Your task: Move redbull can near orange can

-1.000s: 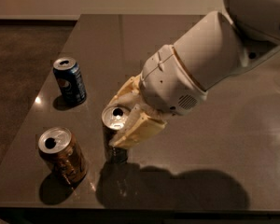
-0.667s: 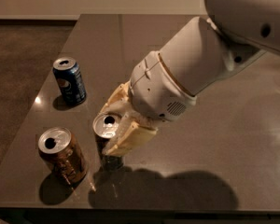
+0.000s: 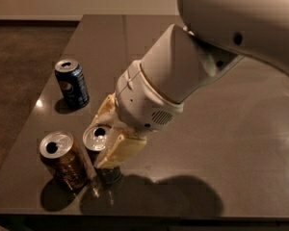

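The redbull can (image 3: 97,139) stands upright near the table's front left, its silver top showing and its slim body mostly hidden by the fingers. My gripper (image 3: 105,134) is opening around it, one cream finger (image 3: 118,151) at its right and one behind it. The orange can (image 3: 62,160), coppery with a silver top, stands upright just left of the redbull can, a narrow gap apart or touching; I cannot tell which. The large white arm (image 3: 183,76) reaches in from the upper right.
A dark blue can (image 3: 71,83) with a round logo stands upright farther back at the left. The brown table (image 3: 221,153) has its front edge just below the cans and its left edge close to the orange can.
My gripper has carried the redbull can to the left and toward the front, closing the gap to the orange can. The other two cans have not moved.
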Controlling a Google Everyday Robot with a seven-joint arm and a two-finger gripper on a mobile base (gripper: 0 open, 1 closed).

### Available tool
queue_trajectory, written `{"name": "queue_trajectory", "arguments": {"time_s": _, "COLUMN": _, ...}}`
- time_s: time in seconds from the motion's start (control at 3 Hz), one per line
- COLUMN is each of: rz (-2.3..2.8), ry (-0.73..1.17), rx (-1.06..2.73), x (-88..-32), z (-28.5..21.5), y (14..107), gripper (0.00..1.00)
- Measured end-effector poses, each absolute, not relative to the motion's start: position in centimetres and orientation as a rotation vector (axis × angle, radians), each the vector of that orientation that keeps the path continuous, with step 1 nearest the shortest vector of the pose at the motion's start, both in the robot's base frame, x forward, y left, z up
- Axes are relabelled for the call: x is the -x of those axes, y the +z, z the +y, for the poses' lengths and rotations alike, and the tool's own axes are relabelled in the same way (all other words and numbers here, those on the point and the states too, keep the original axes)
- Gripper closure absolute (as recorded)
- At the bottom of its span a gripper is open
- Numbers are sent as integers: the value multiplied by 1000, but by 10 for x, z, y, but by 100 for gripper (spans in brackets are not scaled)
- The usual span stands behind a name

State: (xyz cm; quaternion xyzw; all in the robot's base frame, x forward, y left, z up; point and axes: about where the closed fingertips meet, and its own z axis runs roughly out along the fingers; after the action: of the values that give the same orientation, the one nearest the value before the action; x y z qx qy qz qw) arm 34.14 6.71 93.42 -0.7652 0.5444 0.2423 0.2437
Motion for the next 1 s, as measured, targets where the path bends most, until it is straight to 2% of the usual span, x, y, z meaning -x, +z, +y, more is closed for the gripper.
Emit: {"name": "queue_trajectory", "arguments": {"time_s": 1.0, "rz": 1540, "ry": 685, "rx": 2095, "x": -343, "z": 77, "y": 919, "gripper": 12}}
